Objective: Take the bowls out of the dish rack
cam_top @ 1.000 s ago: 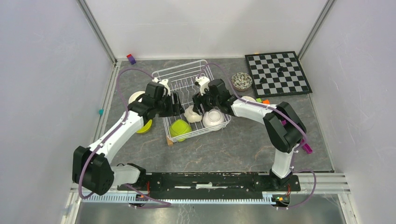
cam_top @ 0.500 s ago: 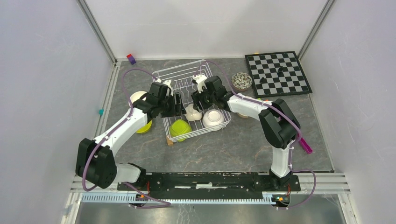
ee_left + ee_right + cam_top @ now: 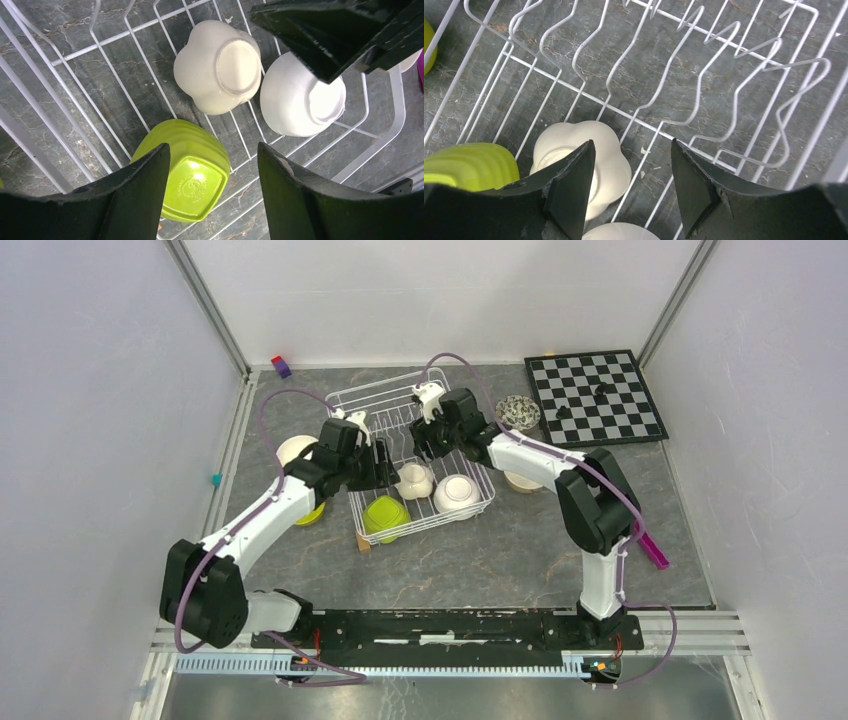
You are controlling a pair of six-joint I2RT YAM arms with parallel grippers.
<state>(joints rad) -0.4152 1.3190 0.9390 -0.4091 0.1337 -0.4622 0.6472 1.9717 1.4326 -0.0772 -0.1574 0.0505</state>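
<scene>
The white wire dish rack (image 3: 372,418) holds three upturned bowls along its near side: a lime green one (image 3: 385,515), a cream lobed one (image 3: 413,480) and a white one (image 3: 456,493). My left gripper (image 3: 385,466) hangs open above them; in its wrist view the green bowl (image 3: 187,175) lies below the left gripper (image 3: 212,150), with the cream bowl (image 3: 220,65) and white bowl (image 3: 300,97) beyond. My right gripper (image 3: 426,445) is open over the rack's bare tines (image 3: 659,125). The cream bowl (image 3: 616,167) sits under the right gripper's (image 3: 631,145) left finger. Neither gripper holds anything.
Outside the rack are a white bowl (image 3: 296,449), a lime green bowl (image 3: 310,512) under the left arm, a patterned bowl (image 3: 518,413) and a tan bowl (image 3: 521,481). A chessboard (image 3: 596,398) lies back right. A small wooden block (image 3: 363,543) sits by the rack's near corner.
The right gripper has drawn back from the cream bowl toward the rear of the rack, its jaws a little narrower. The left gripper edged slightly toward the cream bowl.
</scene>
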